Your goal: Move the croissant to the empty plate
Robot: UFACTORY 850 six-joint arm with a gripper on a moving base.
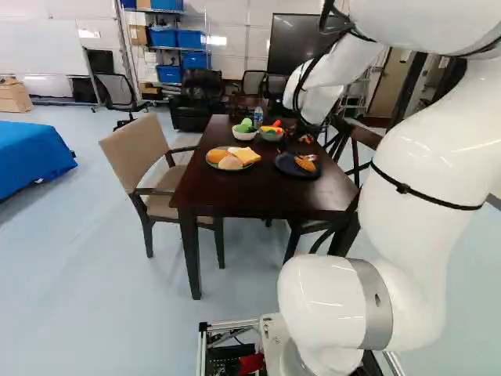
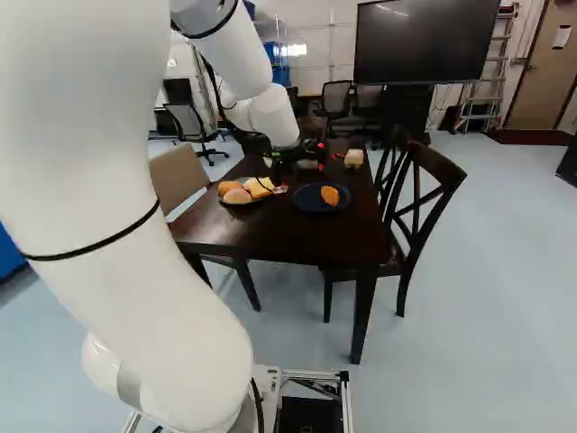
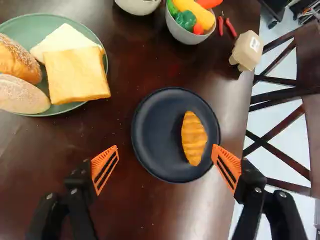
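In the left base view my gripper (image 1: 300, 146) hangs over the table beside the dark plate. The wrist view shows the gripper (image 3: 166, 147) open, its orange pads wide apart with nothing held. A golden ridged croissant (image 3: 193, 138) lies on the round dark blue plate (image 3: 155, 135), right of that plate's centre as seen from the fingers and closer to the finger on the chair side. The croissant (image 2: 330, 195) is the only food on this plate. Beside it, a green plate (image 3: 89, 31) bears a square bread slice (image 3: 75, 75), a paler piece and two rolls (image 3: 20, 94).
Beyond the dark plate stand a bowl of toy vegetables (image 3: 186, 32), another bowl (image 3: 138, 5), small red peppers and a beige carton-like block (image 3: 247, 51). The dark table (image 1: 227, 202) has a beige armchair (image 1: 133, 149) on one side and dark wooden chairs (image 2: 424, 203) on the other.
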